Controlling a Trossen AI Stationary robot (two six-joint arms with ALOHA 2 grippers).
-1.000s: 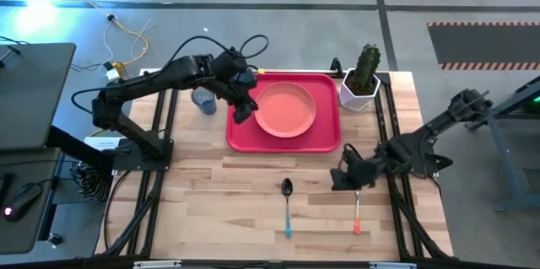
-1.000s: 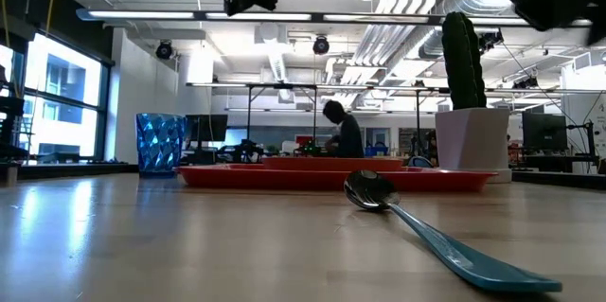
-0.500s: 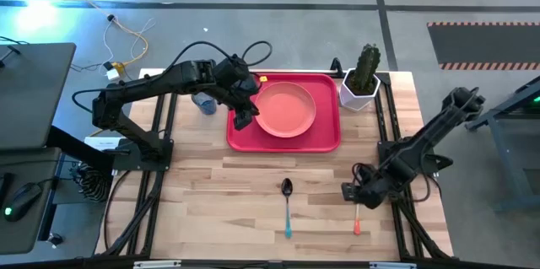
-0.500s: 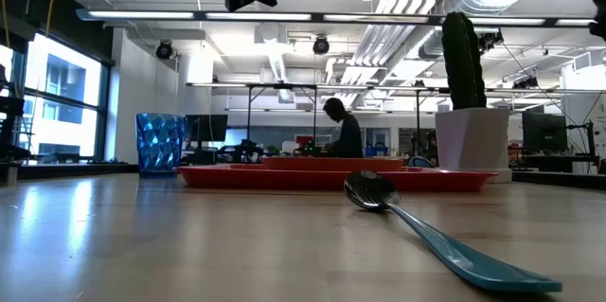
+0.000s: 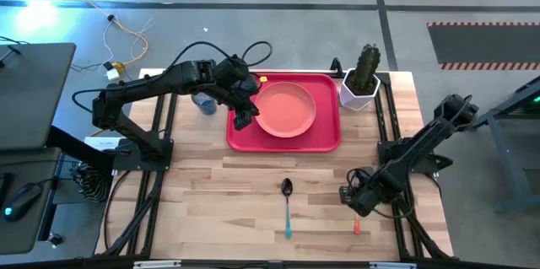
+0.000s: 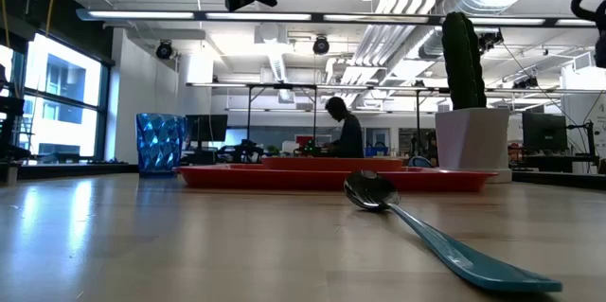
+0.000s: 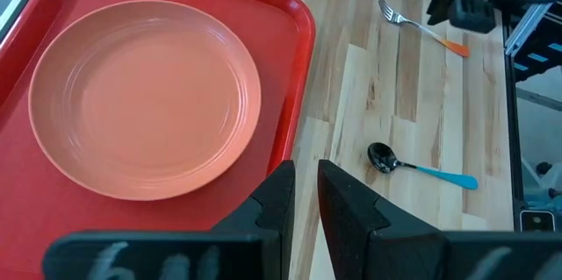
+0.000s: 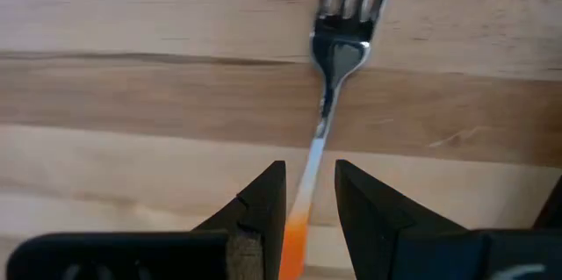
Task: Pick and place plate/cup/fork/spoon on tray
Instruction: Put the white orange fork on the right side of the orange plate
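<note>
Progress, as you can read it from the high view: the salmon-pink plate (image 5: 285,108) already sits on the red tray (image 5: 329,138), about in the middle. That looks like the one item done. The blue cup (image 5: 202,100) stands on the table just off the tray's left edge, still to go. The teal-handled spoon (image 5: 287,207) and the orange-handled fork (image 5: 357,218) both lie on the bare wood near the front, well apart from the tray. So three of four remain, by this count.

Your right gripper (image 8: 307,194) is down over the fork (image 8: 327,104). Its fingers are open and straddle the handle where the metal shaft meets the orange grip; the tines point away, past the fingertips. The fork lies flat on the table, not lifted. Whether the pads touch it yet, you cannot tell.

Your left gripper (image 7: 300,194) hangs above the tray's left part, beside the plate (image 7: 145,96). Its jaws stand nearly together with a narrow gap and hold nothing.
</note>
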